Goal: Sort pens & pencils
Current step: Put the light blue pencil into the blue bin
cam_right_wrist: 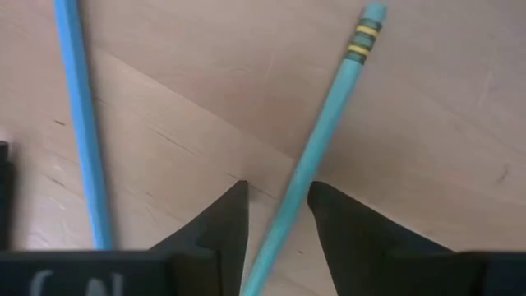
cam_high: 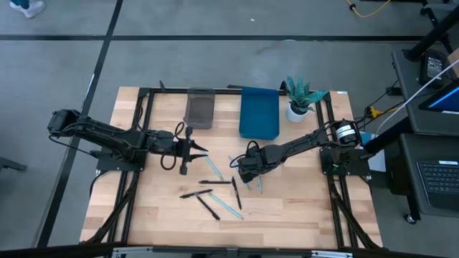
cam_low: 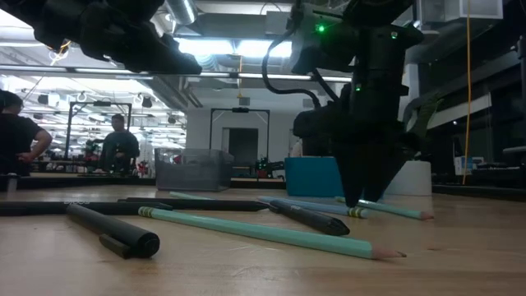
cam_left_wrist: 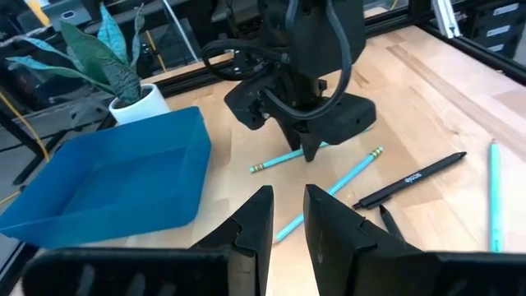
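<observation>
Across the wooden counter (cam_high: 294, 215) we see a blue tray (cam_high: 259, 112) at the far edge, with a clear grey bin (cam_high: 200, 107) just to its left and a potted plant (cam_high: 300, 97) to its right. Nearer the middle, the right claw (cam_high: 247, 174) points down onto the counter, its fingers (cam_right_wrist: 215, 226) parted a little with a teal pencil (cam_right_wrist: 322, 158) running between them; the wrist view shows a sliver of wood on either side of the shaft, so we can tell it is not gripped. Left of centre, the left claw (cam_high: 199, 150) hangs above the counter with a narrow gap between its fingers (cam_left_wrist: 251, 230) and nothing in them. Scattered in front of both claws lie the pens & pencils (cam_high: 215, 195), black and teal, some crossing each other; one black pen (cam_low: 111, 229) lies nearest the low camera beside a long teal pencil (cam_low: 263, 233).
</observation>
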Robot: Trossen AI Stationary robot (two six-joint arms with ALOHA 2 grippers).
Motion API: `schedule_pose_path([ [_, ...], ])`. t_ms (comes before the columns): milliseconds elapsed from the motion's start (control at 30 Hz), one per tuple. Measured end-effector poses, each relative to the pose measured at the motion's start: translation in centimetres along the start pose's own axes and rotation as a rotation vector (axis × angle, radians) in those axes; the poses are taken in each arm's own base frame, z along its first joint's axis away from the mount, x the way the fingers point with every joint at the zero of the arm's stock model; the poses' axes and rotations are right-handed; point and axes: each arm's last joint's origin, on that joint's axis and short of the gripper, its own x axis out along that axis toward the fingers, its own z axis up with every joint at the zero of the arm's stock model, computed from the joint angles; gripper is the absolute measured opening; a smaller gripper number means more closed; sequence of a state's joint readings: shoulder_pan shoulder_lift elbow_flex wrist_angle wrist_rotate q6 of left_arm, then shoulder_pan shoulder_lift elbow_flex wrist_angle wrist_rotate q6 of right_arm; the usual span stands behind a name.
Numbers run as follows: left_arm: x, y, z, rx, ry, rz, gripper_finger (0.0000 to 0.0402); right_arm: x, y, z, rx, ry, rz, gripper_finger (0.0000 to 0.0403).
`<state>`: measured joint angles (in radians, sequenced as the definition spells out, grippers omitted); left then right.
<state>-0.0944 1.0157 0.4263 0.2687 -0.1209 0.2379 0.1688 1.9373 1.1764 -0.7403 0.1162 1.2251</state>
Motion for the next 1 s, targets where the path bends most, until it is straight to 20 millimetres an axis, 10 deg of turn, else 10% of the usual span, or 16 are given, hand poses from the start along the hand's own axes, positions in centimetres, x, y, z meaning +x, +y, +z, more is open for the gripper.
schedule_pose_path([
  [1000,0.0,0.0,0.01,0.0,-0.002,-0.004,0.0064,0.1,-0.22,-0.11,-0.009,0.023,-0.014,0.0052],
])
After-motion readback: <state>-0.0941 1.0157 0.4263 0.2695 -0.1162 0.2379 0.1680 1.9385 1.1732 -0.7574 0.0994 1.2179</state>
